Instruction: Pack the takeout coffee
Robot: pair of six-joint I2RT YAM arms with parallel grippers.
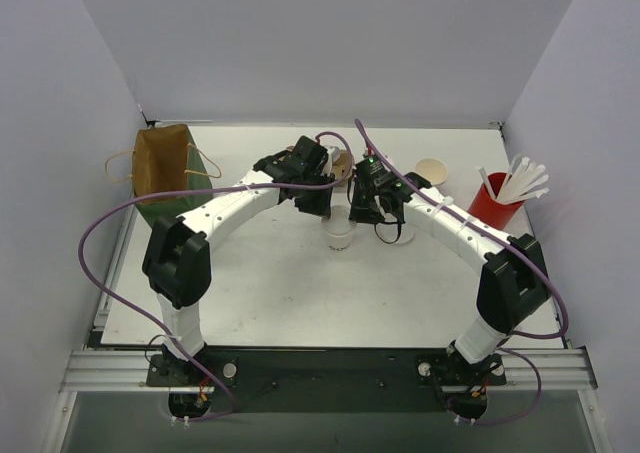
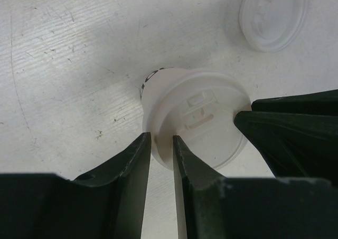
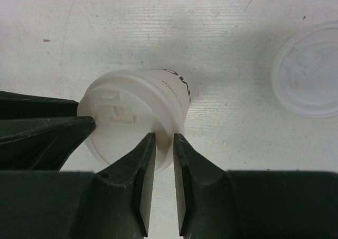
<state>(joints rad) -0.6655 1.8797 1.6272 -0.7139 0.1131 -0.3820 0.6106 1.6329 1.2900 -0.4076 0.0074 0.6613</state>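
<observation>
The takeout coffee (image 1: 341,230) is a small white paper cup with a flat white lid, standing upright at the table's middle. Both grippers meet at it from opposite sides. In the left wrist view, my left gripper (image 2: 161,140) has its narrow jaws pinched on the rim of the lidded cup (image 2: 203,117), one finger outside the wall and one over the lid. My right gripper (image 3: 164,137) pinches the opposite rim of the cup (image 3: 132,107) the same way. From above, the left gripper (image 1: 328,213) and right gripper (image 1: 362,216) flank the cup.
A green paper bag (image 1: 165,168) with a brown inside stands open at the back left. A red cup of white straws (image 1: 495,205) and a white cup with a tan inside (image 1: 431,170) sit at the back right. A loose clear-white lid (image 3: 309,70) lies flat near the coffee.
</observation>
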